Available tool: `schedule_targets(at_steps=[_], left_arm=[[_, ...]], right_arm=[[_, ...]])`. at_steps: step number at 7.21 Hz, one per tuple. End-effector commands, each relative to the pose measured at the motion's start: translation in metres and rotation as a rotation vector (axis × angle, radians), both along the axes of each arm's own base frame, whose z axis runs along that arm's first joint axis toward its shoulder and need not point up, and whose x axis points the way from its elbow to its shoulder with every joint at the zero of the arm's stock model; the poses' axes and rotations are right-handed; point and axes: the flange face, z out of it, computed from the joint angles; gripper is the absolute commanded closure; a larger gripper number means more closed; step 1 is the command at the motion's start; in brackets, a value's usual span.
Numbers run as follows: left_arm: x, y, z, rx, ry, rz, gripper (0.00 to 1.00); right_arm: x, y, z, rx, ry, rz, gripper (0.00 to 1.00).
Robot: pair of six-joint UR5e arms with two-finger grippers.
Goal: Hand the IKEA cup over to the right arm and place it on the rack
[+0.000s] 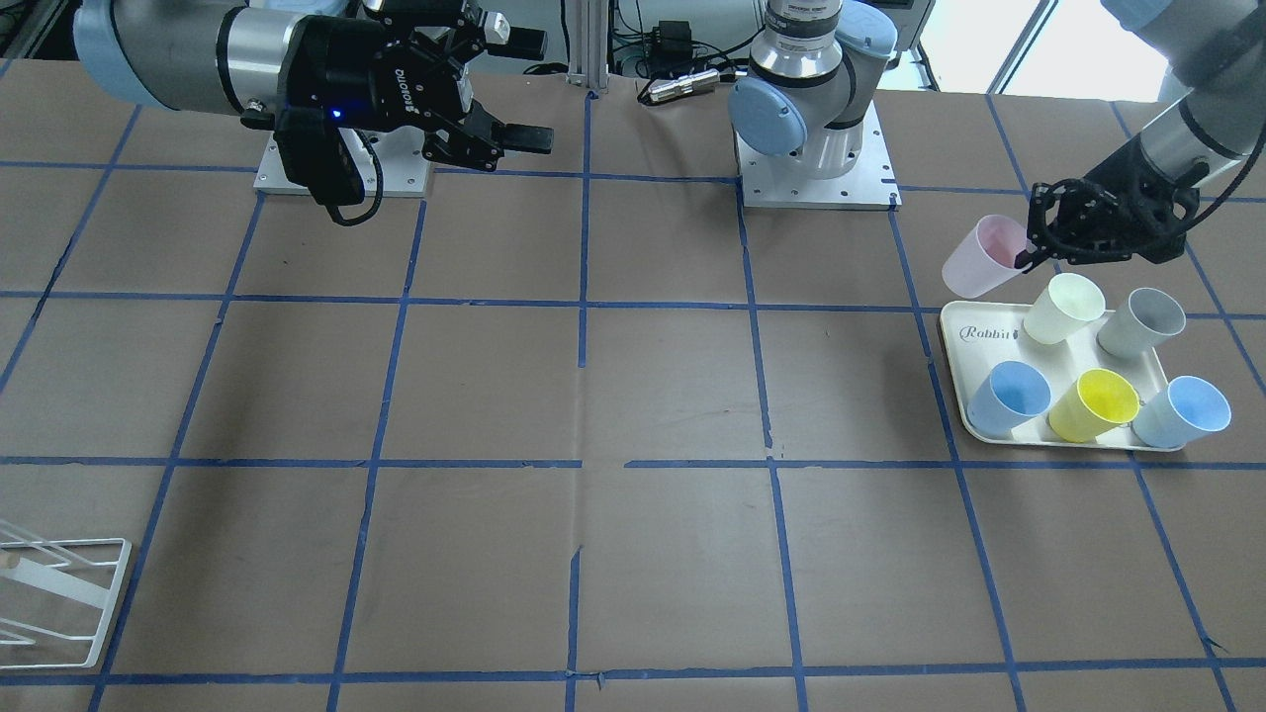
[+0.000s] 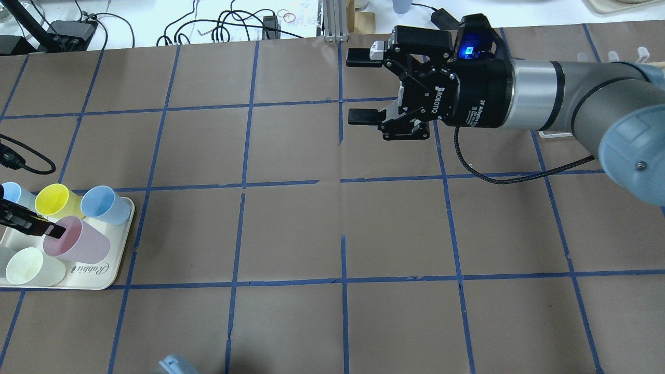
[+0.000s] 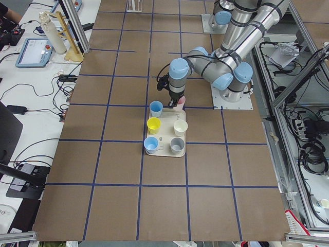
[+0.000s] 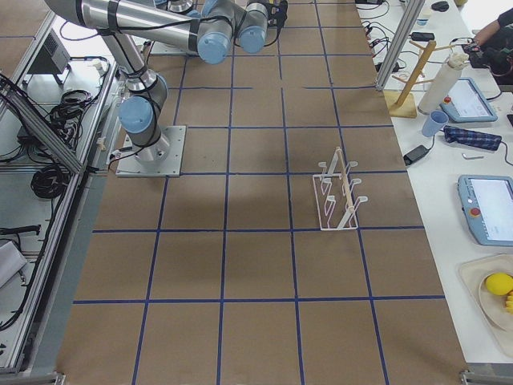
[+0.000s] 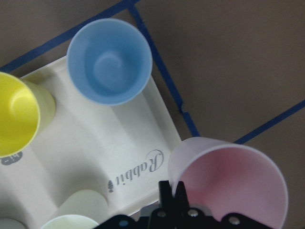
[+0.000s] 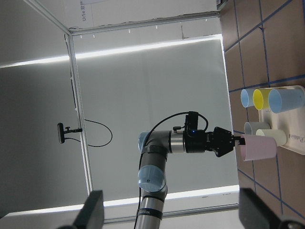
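Left pincer [image 1: 1026, 259] pinches IKEA cup [image 1: 974, 262] rim near tray [image 1: 961, 346] marked "Rabbit"; right pincer [image 2: 359, 87], lettered "ROBOTIQ", gapes.

Brown bench [image 1: 673, 386] gridded with blue tape, pale pink cup [image 1: 984, 257], cream-yellow cup [image 1: 1063, 309], grey cup [image 1: 1140, 323], bright yellow cup [image 1: 1093, 405], light blue cup [image 1: 1009, 396], second light blue cup [image 1: 1182, 412], cream tray [image 1: 989, 333] lettered grey, white wire rack [image 4: 337, 196], black left tool [image 1: 1029, 259], black right tool [image 2: 358, 87] with a blue light.
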Motion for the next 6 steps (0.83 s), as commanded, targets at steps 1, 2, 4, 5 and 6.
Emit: schedule_targets(at_steps=[1, 2, 4, 5, 6], left_arm=[[-0.065, -0.011, 0.050, 0.052, 0.243, 0.061, 1.00], [-0.097, -0.013, 0.057, 0.048, 0.391, 0.093, 1.00], [-0.170, -0.019, 0.068, 0.044, 0.636, 0.103, 1.00], [-0.193, -0.020, 0.069, 0.033, 0.741, 0.119, 1.00], [-0.213, -0.021, 0.076, 0.020, 0.851, 0.157, 1.00]], right_arm=[[-0.001, -0.001, 0.000, 0.001, -0.002, -0.004, 0.00], [-0.002, -0.001, 0.000, 0.001, -0.001, -0.004, 0.00], [-0.008, -0.004, -0.002, 0.004, -0.001, -0.018, 0.00], [-0.017, -0.010, -0.006, 0.017, 0.001, -0.036, 0.00], [-0.017, -0.009, -0.007, 0.022, 0.002, -0.037, 0.00]])
